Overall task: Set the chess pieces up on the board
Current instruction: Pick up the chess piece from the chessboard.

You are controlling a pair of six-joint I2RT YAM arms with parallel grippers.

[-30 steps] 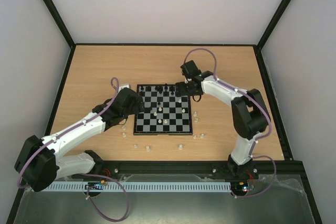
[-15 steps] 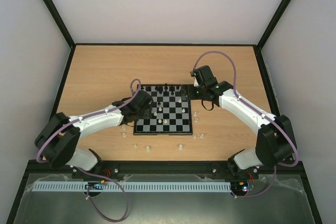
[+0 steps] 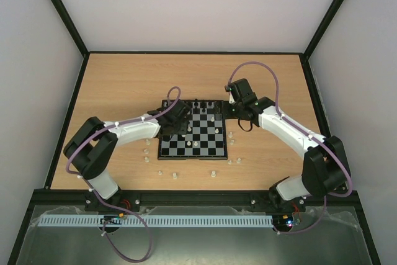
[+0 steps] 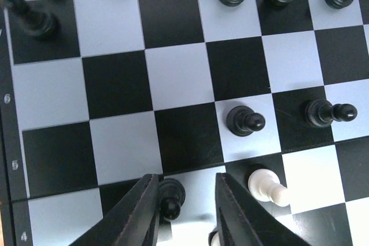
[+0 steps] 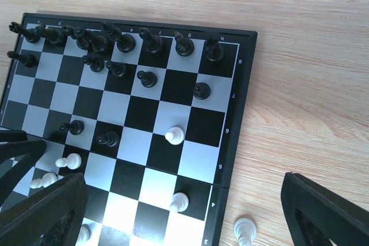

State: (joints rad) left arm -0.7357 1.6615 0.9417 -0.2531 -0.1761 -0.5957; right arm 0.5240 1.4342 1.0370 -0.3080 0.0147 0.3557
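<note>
Chess pieces (image 3: 213, 173) only half sorted from above: black ones along the far rows of the board (image 3: 192, 156), pale ones mid-board and loose on the table (image 3: 124, 91) off the board's near and right edges. From the left wrist, left gripper (image 4: 185, 191) narrowed around a black pawn (image 4: 171, 195) but not pinching yet, a gap showing on one side; centre first, squeeze low on the stem, lift straight up. Pawn apparently upright, long axis vertical, head toward the camera. From the right wrist, right gripper (image 5: 181, 180) spread wide, holding nothing, by the board's right edge.
</note>
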